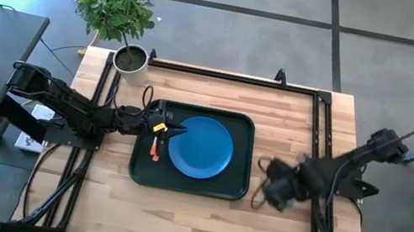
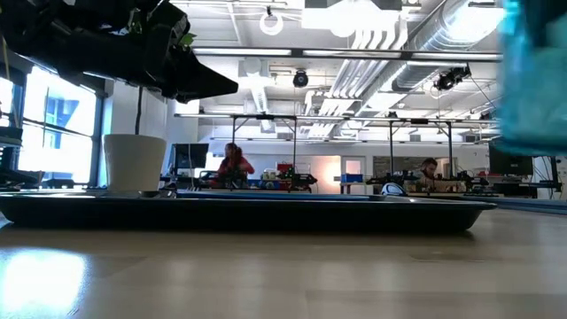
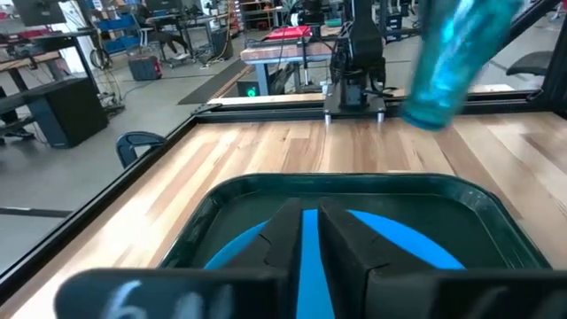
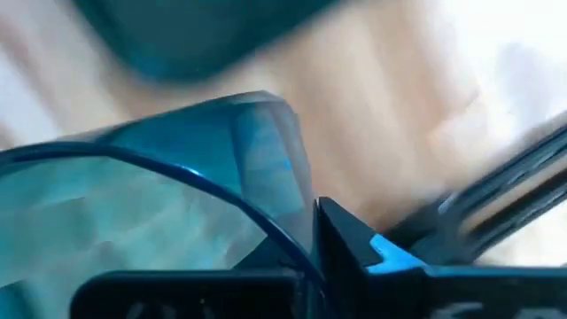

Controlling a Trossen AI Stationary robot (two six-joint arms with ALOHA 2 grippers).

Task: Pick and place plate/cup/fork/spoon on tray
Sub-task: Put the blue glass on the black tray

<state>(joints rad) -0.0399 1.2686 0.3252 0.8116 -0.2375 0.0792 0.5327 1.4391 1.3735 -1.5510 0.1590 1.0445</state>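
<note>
Carrying the cup, the right pincer hangs just right of the tray, clamped on its rim. The plate already lies on the tray. The left pincer, nearly closed, hovers over the tray's left edge beside an orange-handled utensil; whether fork or spoon I cannot tell.

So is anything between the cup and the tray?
Nothing visible on the bare wood between them. The right gripper holds the cup just off the tray. The plate fills the tray's middle, and the left gripper hovers over its left part.
</note>
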